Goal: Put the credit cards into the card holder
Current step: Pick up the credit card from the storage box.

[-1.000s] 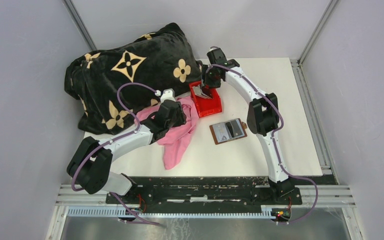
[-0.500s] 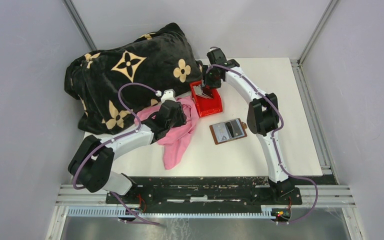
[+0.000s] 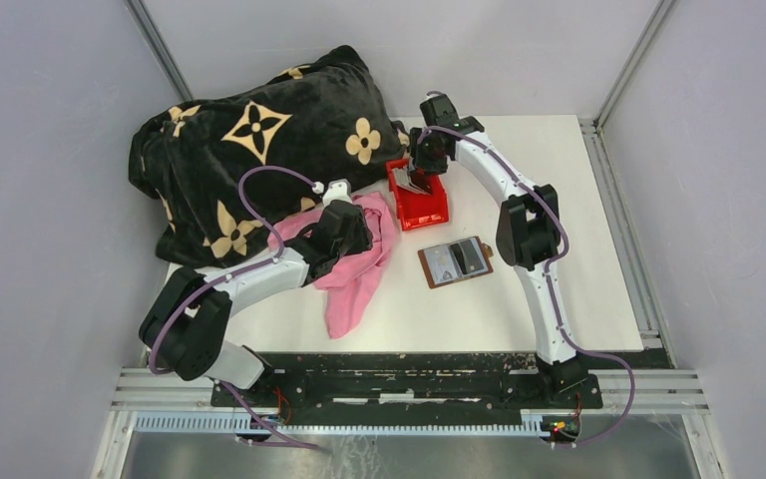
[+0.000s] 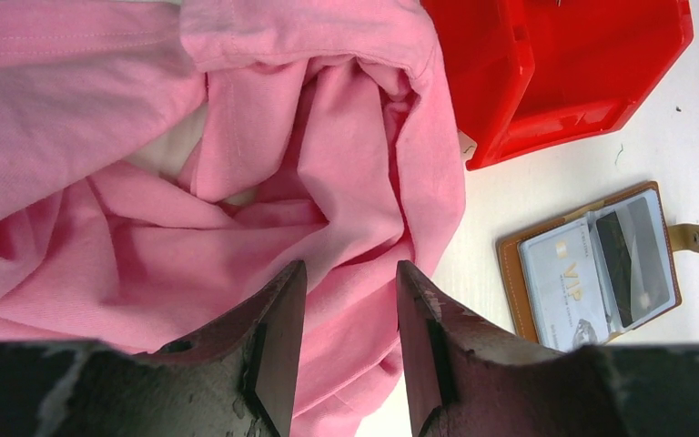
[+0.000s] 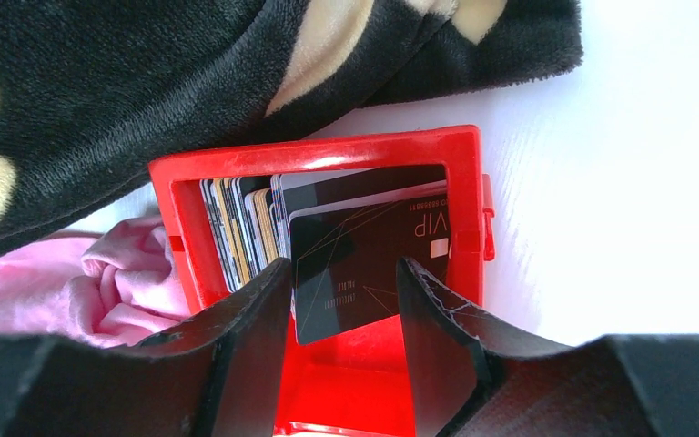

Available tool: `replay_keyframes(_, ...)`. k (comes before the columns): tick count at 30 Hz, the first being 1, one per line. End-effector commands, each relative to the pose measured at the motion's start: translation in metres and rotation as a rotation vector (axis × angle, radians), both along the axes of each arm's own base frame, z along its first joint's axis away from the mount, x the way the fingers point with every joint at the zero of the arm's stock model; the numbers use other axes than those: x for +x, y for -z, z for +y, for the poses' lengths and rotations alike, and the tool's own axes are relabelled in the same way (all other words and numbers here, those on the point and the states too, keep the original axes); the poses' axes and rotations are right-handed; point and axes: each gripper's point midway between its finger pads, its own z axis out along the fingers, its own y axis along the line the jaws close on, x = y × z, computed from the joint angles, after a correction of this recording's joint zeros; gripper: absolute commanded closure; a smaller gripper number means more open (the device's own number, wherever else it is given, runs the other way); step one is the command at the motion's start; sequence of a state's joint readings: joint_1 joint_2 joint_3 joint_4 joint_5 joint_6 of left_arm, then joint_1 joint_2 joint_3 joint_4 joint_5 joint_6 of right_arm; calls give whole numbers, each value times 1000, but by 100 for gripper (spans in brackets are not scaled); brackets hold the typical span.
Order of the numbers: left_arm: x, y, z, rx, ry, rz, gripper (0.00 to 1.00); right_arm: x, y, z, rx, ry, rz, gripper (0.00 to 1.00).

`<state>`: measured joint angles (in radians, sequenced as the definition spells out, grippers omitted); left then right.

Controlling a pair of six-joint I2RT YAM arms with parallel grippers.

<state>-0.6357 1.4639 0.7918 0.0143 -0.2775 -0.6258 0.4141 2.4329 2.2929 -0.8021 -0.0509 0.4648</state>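
Several credit cards (image 5: 237, 228) stand on edge in a red bin (image 5: 314, 150). A dark card (image 5: 373, 246) marked VIP leans in front of them. My right gripper (image 5: 343, 264) hangs open over the bin, its fingers on either side of the dark card's lower corner without pinching it. The brown card holder (image 4: 510, 273) lies open on the white table with a pale card (image 4: 560, 282) and a dark card (image 4: 623, 264) in its clear pockets. It also shows in the top view, card holder (image 3: 456, 261). My left gripper (image 4: 350, 269) stands open above a pink cloth (image 4: 237, 182), holding nothing.
A large black blanket (image 3: 259, 150) with tan flower shapes fills the back left and touches the red bin (image 3: 419, 195). The pink cloth (image 3: 354, 264) lies crumpled between the blanket and the card holder. Grey walls close in the table (image 3: 559, 180) on three sides.
My right gripper has moved slightly right and back, and the red bin has shifted and turned a little with it. The left arm has barely moved.
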Motion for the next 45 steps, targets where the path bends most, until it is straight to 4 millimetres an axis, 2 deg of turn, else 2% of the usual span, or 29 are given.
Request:
replay_keyframes(1, 16, -22, -10, -30, 21, -70, 52, 10, -49, -8, 14, 11, -113, 48)
replay_keyframes(15, 16, -21, -12, -48, 16, -65, 52, 10, -53, -22, -1, 27, -120, 49)
replay_keyframes(27, 15, -18, -14, -57, 16, -55, 52, 9, -51, -23, 12, 23, -108, 49)
replay_keyframes(36, 15, -18, -16, -70, 17, -58, 52, 8, -52, -47, -105, 48, -125, 54)
replay_keyframes(45, 17, -18, -20, -84, 23, -56, 52, 7, -51, -62, -202, 47, -137, 60)
